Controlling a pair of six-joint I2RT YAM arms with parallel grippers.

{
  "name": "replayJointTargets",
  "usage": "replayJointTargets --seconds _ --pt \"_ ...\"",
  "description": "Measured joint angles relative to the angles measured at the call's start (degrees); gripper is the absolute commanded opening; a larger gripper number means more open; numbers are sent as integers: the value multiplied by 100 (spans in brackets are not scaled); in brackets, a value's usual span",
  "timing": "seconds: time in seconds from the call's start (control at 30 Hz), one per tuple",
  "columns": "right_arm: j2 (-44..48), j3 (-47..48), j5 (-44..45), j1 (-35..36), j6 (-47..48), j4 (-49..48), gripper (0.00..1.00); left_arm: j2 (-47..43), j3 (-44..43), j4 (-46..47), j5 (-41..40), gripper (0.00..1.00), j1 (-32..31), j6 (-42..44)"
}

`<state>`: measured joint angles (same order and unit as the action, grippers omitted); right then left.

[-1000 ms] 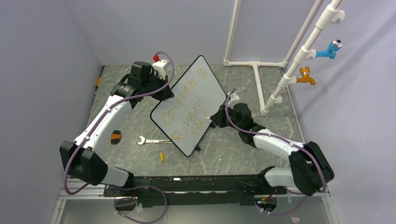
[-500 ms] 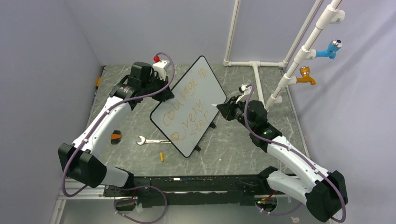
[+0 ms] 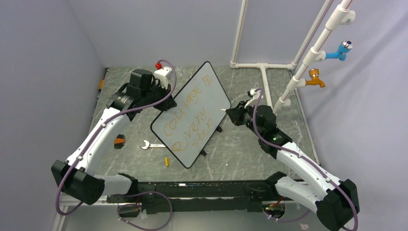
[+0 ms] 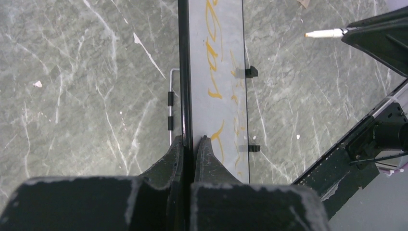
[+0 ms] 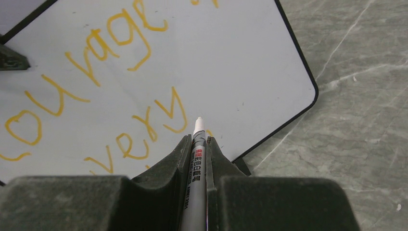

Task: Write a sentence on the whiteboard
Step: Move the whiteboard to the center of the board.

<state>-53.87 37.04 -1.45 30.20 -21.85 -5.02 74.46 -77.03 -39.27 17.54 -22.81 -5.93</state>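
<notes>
The whiteboard (image 3: 211,91) stands tilted on the table, a white board with a thin black rim. The sentence (image 3: 185,103) is in orange letters in rows, reading roughly "courage very step", with a small heart drawn left of "very". My left gripper (image 3: 161,97) is shut on the board's upper left edge; in the left wrist view its fingers (image 4: 207,154) pinch the rim of the board (image 4: 216,72). My right gripper (image 3: 231,113) is shut on a grey marker (image 5: 198,144), its white tip a little off the board's face (image 5: 231,57) near the letters (image 5: 96,48).
A wrench (image 3: 153,145) and a small orange piece (image 3: 167,161) lie on the table left of the board. An orange-and-black object (image 3: 119,141) lies further left. A white pipe frame (image 3: 269,67) with a blue tap (image 3: 339,50) and an orange tap (image 3: 315,79) stands at the back right.
My right gripper has pulled the marker back off the board, to its right edge, and that arm has swung up. My left gripper has shifted the board a little left and down.
</notes>
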Motion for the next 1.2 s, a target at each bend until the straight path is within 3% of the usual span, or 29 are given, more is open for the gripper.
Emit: replayJointTargets --seconds 0.43,0.87,1.2 --pt "-13 -105 13 0 -28 17 0 -789 804 116 57 0 245 -184" --pt "37 -111 431 -28 -15 111 0 -507 1224 944 321 0 514 -671" --pt "149 -111 595 -151 46 214 0 -409 1270 1499 59 0 138 -885"
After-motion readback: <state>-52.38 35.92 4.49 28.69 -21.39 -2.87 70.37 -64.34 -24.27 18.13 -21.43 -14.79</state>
